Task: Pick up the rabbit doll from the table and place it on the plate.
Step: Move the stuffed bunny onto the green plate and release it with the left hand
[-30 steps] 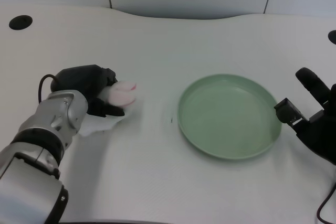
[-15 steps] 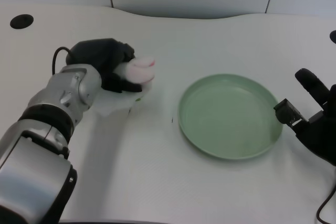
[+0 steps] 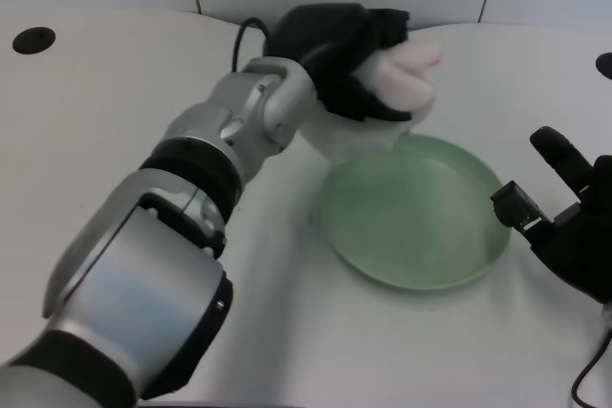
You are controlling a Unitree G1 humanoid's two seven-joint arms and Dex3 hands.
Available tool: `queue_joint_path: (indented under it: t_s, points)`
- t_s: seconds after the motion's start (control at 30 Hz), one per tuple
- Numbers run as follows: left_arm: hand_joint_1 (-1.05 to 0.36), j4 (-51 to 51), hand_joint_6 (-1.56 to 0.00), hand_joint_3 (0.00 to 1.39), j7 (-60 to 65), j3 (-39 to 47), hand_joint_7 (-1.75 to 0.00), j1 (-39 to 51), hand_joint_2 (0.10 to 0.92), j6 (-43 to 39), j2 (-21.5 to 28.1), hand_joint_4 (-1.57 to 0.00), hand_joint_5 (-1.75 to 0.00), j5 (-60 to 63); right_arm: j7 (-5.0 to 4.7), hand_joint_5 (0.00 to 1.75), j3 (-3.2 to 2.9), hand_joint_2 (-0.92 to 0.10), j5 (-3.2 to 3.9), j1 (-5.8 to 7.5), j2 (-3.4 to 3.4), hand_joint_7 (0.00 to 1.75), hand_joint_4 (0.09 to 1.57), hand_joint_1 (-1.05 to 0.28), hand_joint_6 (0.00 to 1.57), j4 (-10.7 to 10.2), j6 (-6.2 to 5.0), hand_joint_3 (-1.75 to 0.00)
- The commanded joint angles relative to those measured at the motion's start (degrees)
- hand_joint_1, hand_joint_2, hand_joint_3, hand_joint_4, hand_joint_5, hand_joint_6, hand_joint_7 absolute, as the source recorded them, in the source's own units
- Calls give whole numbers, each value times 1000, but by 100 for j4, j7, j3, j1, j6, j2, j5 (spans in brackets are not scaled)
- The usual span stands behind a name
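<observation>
**Rabbit doll carried to the plate's far edge**

The left hand grips the rabbit doll, black fingers wrapped around its pale body with a pink part poking out on the side toward the right of the view. The doll is off the table and held in the air, over the far rim of the green plate, with a white lower part of the doll hanging down toward that rim. Whether it brushes the rim cannot be told from this angle.

A second ago the same hand had the doll well to the left of the plate, low and close to the table surface. Half a second ago it had risen a little and begun moving right, still clearly apart from the plate. Now the silver forearm stretches diagonally across the view and the doll has covered the whole gap. The plate itself sits where it was and remains empty.

For the task this means the pick-up is done and the carry is nearly finished. What is left, by the look of it, is to bring the doll somewhat nearer to the plate's middle, lower it and let the fingers open. Released from here, the doll would likely land on the rim and could tip off onto the table behind the plate.
</observation>
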Motion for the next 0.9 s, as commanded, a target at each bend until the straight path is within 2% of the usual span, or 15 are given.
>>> queue_joint_path:
  t_s: [0.03, 0.13, 0.33, 0.47, 0.5, 0.53, 0.57, 0.6, 0.63, 0.67, 0.7, 0.77, 0.8, 0.87, 0.9]
  points:
    - [-651, -9, -609, 271, 149, -50, -1746, 56, 921, -170, -258, -829, -1746, 8, 45, 1746, -34, -921, 114, 38, 72, 1405, 590, -675, 705, -109, 38, -373]
    - [-685, 6, -655, 300, 126, -60, -1746, 179, 921, -204, -464, -878, -1746, -20, 93, 1746, -56, -921, 164, 46, 107, 1381, 584, -668, 708, -163, 98, -364]
    - [-693, 8, -674, 311, 117, -65, -1746, 208, 921, -206, -504, -903, -1746, -25, 92, 1746, -54, -921, 179, 63, 120, 1364, 581, -666, 715, -211, 126, -357]
    - [-679, 101, -639, 328, -263, -156, -1746, 603, 921, 198, -797, -828, -1746, 0, 37, 1746, -16, -921, 189, 161, 233, 1450, 596, -687, 707, -467, 117, -312]
    - [-719, 108, -640, 384, -549, -69, -1541, 622, 921, 281, -822, -770, -1638, -112, -12, 1746, -9, -921, 183, 183, 253, 1459, 602, -679, 704, -525, 120, -321]
    - [-749, 115, -660, 449, -840, -32, -1155, 624, 921, 386, -835, -703, -1391, -167, -54, 1746, 0, -921, 175, 203, 270, 1468, 612, -676, 706, -580, 121, -331]
    - [-776, 118, -669, 495, -1054, -23, -852, 623, 921, 473, -835, -656, -1151, -178, -66, 1746, 9, -921, 169, 213, 277, 1471, 618, -674, 703, -610, 116, -342]
    - [-795, 121, -697, 514, -1181, -90, -555, 608, 921, 578, -818, -643, -873, -104, -52, 1746, 9, -921, 177, 204, 272, 1474, 621, -675, 701, -609, 133, -349]
    - [-839, 119, -629, 550, -1244, -145, -250, 597, 921, 649, -804, -558, -516, -43, -38, 1746, 9, -921, 186, 197, 267, 1496, 626, -680, 693, -605, 147, -337]
    - [-855, 124, -606, 563, -1310, -213, -144, 595, 921, 759, -779, -533, -388, 31, -26, 1746, -1, -921, 205, 186, 255, 1505, 627, -681, 690, -592, 182, -333]
    - [-920, 125, -433, 585, -1355, -256, -59, 595, 921, 833, -762, -345, -216, 76, -22, 1746, -8, -921, 218, 179, 247, 1535, 627, -688, 678, -587, 208, -304]
    - [-974, 128, -278, 629, -1382, -373, -15, 607, 921, 946, -703, -189, -93, 190, -25, 1746, -26, -921, 245, 177, 243, 1544, 627, -688, 664, -591, 243, -295]
    - [-1018, 127, -171, 708, -1354, -424, -6, 613, 921, 968, -679, -93, -44, 236, -20, 1746, -30, -921, 257, 176, 244, 1530, 624, -683, 661, -590, 255, -296]
    - [-1040, 123, -111, 757, -1317, -472, -2, 620, 921, 986, -659, -40, -16, 280, -17, 1746, -24, -921, 278, 177, 243, 1521, 623, -682, 662, -590, 270, -295]
    - [-1045, 113, -80, 785, -1326, -366, 0, 643, 921, 954, -642, -25, -9, 178, -9, 1746, -4, -921, 261, 185, 244, 1517, 623, -683, 664, -593, 221, -294]
